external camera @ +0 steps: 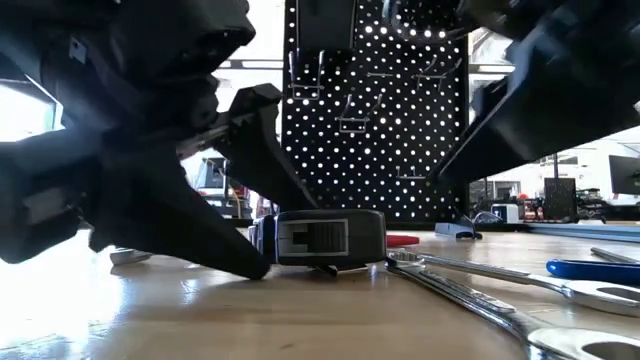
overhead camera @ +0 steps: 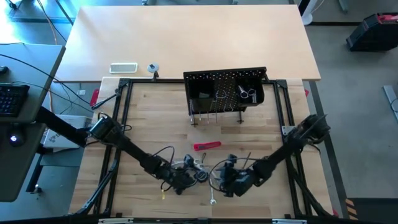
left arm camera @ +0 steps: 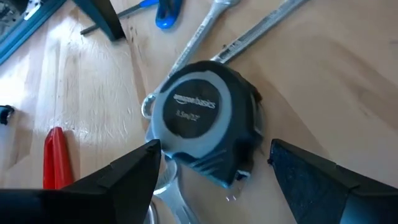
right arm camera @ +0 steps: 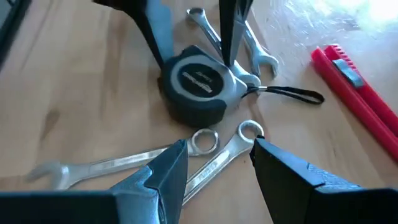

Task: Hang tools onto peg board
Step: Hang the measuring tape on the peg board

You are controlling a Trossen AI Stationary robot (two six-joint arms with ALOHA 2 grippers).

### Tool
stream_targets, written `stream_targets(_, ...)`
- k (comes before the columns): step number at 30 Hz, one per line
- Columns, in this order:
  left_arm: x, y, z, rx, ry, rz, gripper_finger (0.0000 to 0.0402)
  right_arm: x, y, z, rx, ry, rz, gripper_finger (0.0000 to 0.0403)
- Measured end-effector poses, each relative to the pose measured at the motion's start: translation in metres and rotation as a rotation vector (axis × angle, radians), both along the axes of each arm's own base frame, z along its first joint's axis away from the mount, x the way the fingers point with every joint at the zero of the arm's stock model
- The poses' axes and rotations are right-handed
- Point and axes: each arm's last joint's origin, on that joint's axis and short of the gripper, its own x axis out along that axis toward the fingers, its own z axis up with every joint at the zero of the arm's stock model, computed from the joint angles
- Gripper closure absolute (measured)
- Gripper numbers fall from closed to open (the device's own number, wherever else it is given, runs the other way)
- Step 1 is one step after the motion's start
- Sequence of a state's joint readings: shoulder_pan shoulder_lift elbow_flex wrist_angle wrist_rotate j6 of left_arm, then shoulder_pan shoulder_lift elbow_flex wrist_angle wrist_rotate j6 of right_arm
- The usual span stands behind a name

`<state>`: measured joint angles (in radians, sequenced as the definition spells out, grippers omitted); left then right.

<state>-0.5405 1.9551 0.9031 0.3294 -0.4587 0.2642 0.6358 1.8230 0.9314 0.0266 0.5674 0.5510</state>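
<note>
L gripper [left arm camera: 211, 165] jaws apart, straddling round grey-black plastic tape measure [left arm camera: 202, 118]: chunky, stiff, prob. heavy w/ slick sides; grip across flat faces. R gripper [right arm camera: 214, 158] apart over slim silver steel wrenches [right arm camera: 217, 163].

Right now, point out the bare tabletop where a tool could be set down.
Free: the wood between the peg board and the red-handled tool, and the strip beside the right arm. Crowded: near edge, where the tape measure, wrenches and both grippers cluster.

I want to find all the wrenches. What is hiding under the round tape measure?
A silver wrench pokes out from under the tape measure, which lies partly on it. More wrenches reach out past its far side. How far they run beneath it is covered.
</note>
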Motion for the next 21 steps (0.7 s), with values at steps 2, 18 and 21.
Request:
stream_targets(2,0.003,0.002,-0.003,-0.006,-0.008,0.009,0.0106,0.006,-0.007,-0.005,0.014,0.024,0.004,0.0226)
stream_targets(18,0.015,0.016,-0.013,-0.021,-0.017,0.016,0.0105,0.04,-0.024,-0.031,0.091,-0.028,0.108,0.0284)
stream_targets(21,0.016,0.018,-0.013,-0.025,-0.018,0.019,0.0105,0.042,-0.025,-0.028,0.087,-0.063,0.113,0.0299)
